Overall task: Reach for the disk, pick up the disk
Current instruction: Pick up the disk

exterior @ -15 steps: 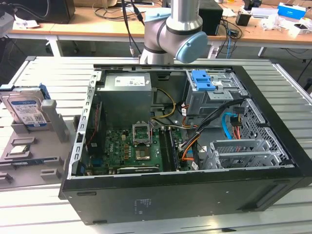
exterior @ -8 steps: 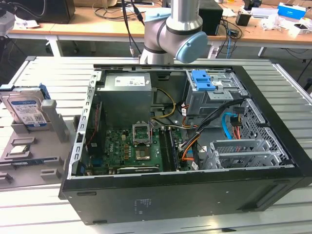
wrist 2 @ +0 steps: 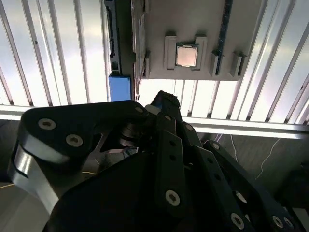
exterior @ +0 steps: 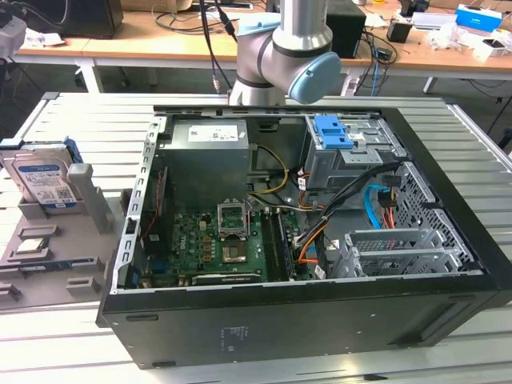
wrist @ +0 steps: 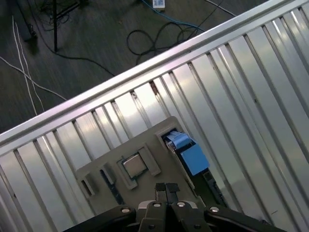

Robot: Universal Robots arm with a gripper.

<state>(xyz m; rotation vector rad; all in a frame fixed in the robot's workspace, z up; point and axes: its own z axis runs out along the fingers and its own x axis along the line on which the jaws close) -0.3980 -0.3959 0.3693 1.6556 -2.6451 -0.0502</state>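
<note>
1. The disk point(exterior: 42, 182) stands on its edge in a grey plastic holder point(exterior: 92, 200) at the exterior view's left, about halfway up the frame. It is a flat, shiny silver rectangle with a blue-and-white label, and it has bright blue plastic along its side.
2. The holder lies on a tabletop point(exterior: 72, 120) made of long silver metal slats with grooves between them.
3. A small square silver chip point(exterior: 30, 246) lies flat in a square pocket of the holder, lower in the frame than the disk.
4. A big black computer case point(exterior: 304, 320) sits open in the middle of the frame. Inside are a green board point(exterior: 216, 244), bendy coloured wires, grey metal boxes full of holes and a blue plastic latch point(exterior: 332, 132).
5. The robot arm point(exterior: 292, 48) is round and smooth, silver and grey with a light blue cap. It is at the top middle of the frame, behind the case.
6. In the first wrist view, the gripper point(wrist: 166, 188) has its two black fingers together, tip against tip, with nothing between them. The tips hang over the holder point(wrist: 140, 142), near the chip point(wrist: 135, 166). The disk point(wrist: 193, 158) shows its blue end close by, and the fingers are not touching it.
7. In the second wrist view, the gripper point(wrist 2: 164, 102) is dark metal with round screws. Past it are the blue end of the disk point(wrist 2: 119, 87) and the chip point(wrist 2: 186, 55).
</note>
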